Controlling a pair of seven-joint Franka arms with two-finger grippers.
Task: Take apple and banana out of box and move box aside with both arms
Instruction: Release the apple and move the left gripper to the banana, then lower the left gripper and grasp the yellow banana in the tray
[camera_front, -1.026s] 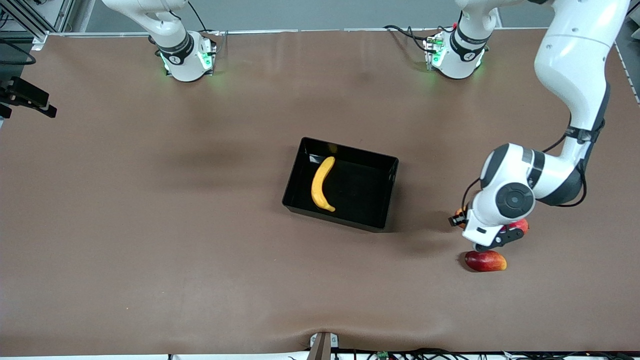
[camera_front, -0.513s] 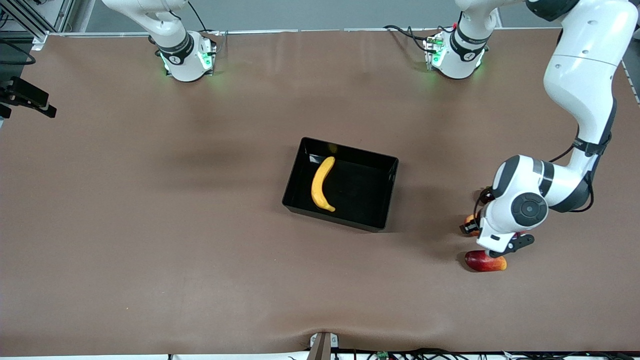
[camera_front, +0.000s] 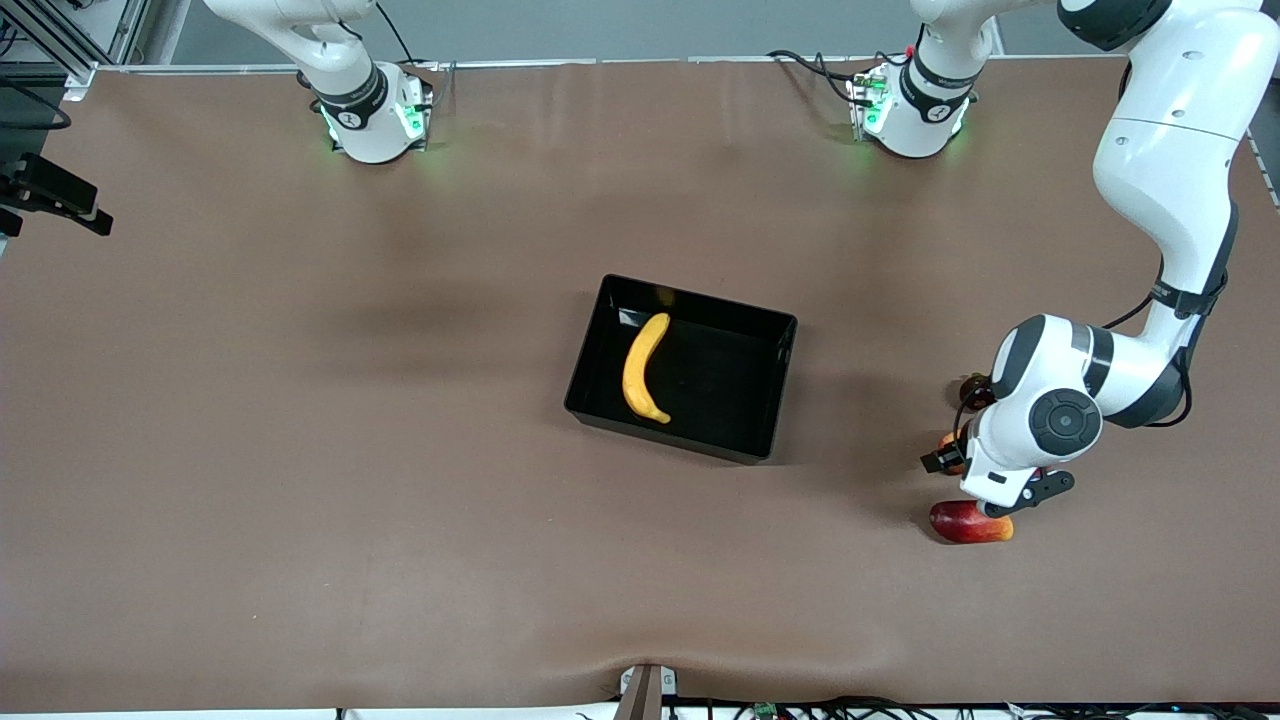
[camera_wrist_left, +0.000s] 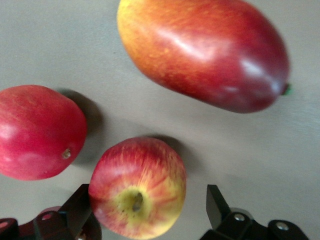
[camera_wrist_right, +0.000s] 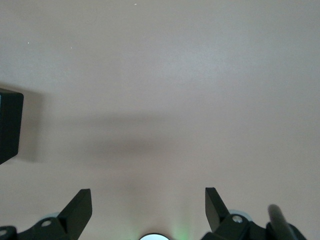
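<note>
Apple (camera_wrist_left: 137, 192): out of the box, on the table mat toward the left arm's end, lying stem-end up between the fingers of the left gripper (camera_wrist_left: 150, 215). Left gripper spread wide now; a second ago closed around the apple, so just released. One finger (camera_wrist_left: 80, 207) at or very near the apple's side, the other finger (camera_wrist_left: 216, 205) clearly apart from it. No grip any more. In the front view the gripper (camera_front: 985, 480) low over the fruit cluster, apple mostly hidden under the wrist.

Close beside the apple: plain red round fruit (camera_wrist_left: 37, 131) and mango (camera_wrist_left: 205, 52), neither touching it as far as visible. In the front view mango (camera_front: 970, 522) nearest the front camera of the cluster.

Banana (camera_front: 643, 369): in the box (camera_front: 770, 400), lying lengthwise along the wall toward the right arm's end. Untouched. Box near table centre, well apart from the fruit cluster.

Right gripper (camera_wrist_right: 149, 212): fingers wide apart, nothing between them, hanging high over bare mat with only a corner of the box (camera_wrist_right: 10, 125) in its wrist view. Right arm waiting, hand at the left edge of the front view.

Judgement: apple half of the unloading done. Remaining: lift left gripper clear without nudging the apple into the neighbours, fetch banana, then shift box with both arms. Risk: apple round, may roll if brushed on withdrawal.
</note>
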